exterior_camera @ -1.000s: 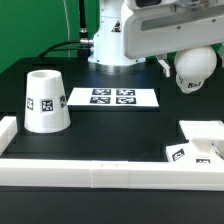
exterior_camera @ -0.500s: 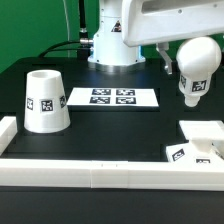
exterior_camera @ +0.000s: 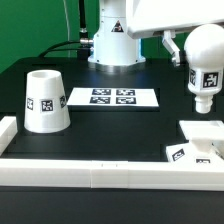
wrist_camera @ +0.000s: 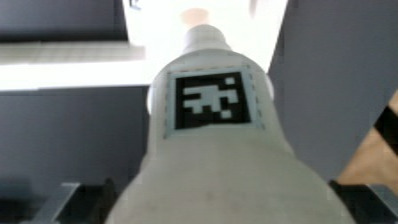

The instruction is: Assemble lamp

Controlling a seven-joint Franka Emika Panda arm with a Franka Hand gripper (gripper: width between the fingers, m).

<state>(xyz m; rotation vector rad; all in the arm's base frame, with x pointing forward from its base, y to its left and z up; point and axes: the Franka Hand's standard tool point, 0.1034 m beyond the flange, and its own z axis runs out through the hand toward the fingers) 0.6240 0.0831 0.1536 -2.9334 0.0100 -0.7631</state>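
Gripper (wrist_camera: 203,203) clamped on the bulb (exterior_camera: 205,60), airborne by the worktop edge on the exterior view's right. Since 1 s ago the bulb has swung from tilted to upright, stem down, above the base (exterior_camera: 203,140). Shade (exterior_camera: 45,100) unmoved near the opposite edge.

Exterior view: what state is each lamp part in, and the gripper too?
bulb: held in the air, stem pointing down, over the base, apart from it.
gripper: shut on the bulb.
shade: standing upright, opening up, not held.
base: lying free, no bulb in it yet.
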